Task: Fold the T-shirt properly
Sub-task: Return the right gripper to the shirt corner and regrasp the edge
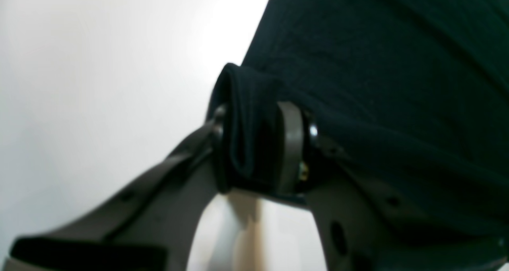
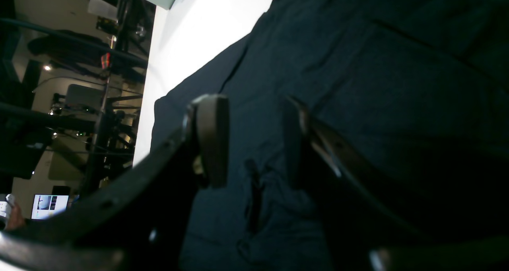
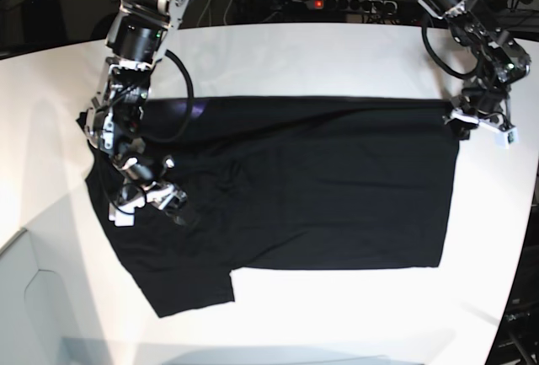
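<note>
The T-shirt [image 3: 320, 188] lies spread on the white counter [image 3: 337, 53]. The left claw [image 1: 254, 148] pinches a bunched hem corner; the right claw [image 2: 258, 140] hangs released over cloth, apparently touching nothing. Regrip squarely, then carry both edges level.

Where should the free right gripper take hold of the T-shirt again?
Probably the sleeve edge of the T-shirt just outboard of the open right gripper, coming from above; the cloth lies flat there. The left gripper holds the opposite corner.

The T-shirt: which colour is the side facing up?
Plain black T-shirt, shown best in the base view.
</note>
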Tool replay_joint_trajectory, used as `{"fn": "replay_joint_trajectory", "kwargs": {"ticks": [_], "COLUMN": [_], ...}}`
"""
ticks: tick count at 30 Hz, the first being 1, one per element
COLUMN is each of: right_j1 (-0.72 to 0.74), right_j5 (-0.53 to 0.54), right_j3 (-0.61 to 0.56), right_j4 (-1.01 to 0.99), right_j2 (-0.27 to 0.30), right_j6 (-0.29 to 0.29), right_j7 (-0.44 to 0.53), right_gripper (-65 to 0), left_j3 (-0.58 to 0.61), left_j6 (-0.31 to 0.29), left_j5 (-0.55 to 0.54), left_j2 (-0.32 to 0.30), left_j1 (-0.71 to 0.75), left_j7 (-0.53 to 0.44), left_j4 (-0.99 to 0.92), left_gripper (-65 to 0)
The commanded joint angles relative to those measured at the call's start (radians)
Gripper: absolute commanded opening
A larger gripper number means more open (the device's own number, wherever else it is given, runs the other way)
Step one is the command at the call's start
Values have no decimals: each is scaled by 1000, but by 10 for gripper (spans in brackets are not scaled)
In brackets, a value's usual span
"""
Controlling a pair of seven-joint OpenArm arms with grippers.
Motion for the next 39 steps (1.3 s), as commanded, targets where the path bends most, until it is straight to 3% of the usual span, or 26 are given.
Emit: {"fn": "replay_joint_trajectory", "kwargs": {"ticks": [1,7,14,23,33,39], "right_j1": [23,-62,-210,-358,-396,-399], "right_j5": [29,29,29,29,29,29], "right_j3": [-2,10,78,113,111,113], "right_j4": [22,220,434,518,518,518], "right_j2": [1,7,23,46,46,46], "right_j6": [-3,-3,-3,-1,-1,-1], "right_j7": [16,27,27,27,21,17], "right_gripper": [-418,-424,-481,-481,-485,-485], "left_j3": [0,-5,-2,-2,-10,-19], "left_j6": [-7,-8,-8,-8,-5,3], "left_j5": [-14,-14,-14,-20,-283,-381], "left_j2": [-16,-16,-18,-16,-19,-27], "left_j1": [-8,-8,-13,-46,-42,-71], "left_j7": [-16,-16,-22,-16,-15,-21], "left_j4": [14,21,23,21,1,-152], "left_gripper": [-484,-484,-484,-484,-484,-486]}}
